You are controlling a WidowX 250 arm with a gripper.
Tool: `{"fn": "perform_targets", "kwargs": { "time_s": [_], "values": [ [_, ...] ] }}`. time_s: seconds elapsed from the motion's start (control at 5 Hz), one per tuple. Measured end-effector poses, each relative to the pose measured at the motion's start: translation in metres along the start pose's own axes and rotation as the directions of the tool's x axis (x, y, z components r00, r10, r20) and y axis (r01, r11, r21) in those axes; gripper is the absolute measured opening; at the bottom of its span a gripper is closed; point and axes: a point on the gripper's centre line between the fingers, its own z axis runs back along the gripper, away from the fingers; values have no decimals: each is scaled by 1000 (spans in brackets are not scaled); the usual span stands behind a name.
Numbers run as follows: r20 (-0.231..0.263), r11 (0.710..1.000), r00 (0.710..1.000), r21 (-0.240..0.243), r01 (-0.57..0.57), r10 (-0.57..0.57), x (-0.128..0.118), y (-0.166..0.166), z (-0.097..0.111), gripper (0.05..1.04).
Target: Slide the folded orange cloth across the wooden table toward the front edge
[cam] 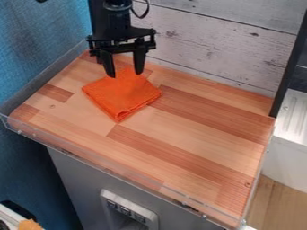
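One folded orange cloth [123,95], lying on the wood counter [198,119], upper-left part, one corner toward me. My gripper [124,75] is at the cloth's far corner, pointing down, fingers spread with a gap between them. Can't tell if the tips touch fabric. White plank wall [210,45] behind, blue surface [36,49] at left.

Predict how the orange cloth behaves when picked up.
Likely floppy: the orange cloth lies flat in soft folds, so loose layers may droop or open. Probably light, being thin fabric. Unlikely to roll or tip, given how flat it sits.
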Motion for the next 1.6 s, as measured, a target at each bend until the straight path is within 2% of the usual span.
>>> {"fn": "perform_targets", "kwargs": {
  "time_s": [0.2,0.4,0.6,1.0,1.4,1.6],
  "values": [
    [-23,999,999,20,-43,43,2,6,-15,345],
    [-48,997,997,41,-58,60,1,9,-26,141],
    [-73,997,995,55,-60,64,0,10,-37,65],
    [-109,998,992,35,-57,60,12,16,-54,62],
    [-100,992,988,-41,117,-121,3,13,-58,62],
    [-73,970,969,-81,230,-236,-11,14,-58,62]
  ]
}}
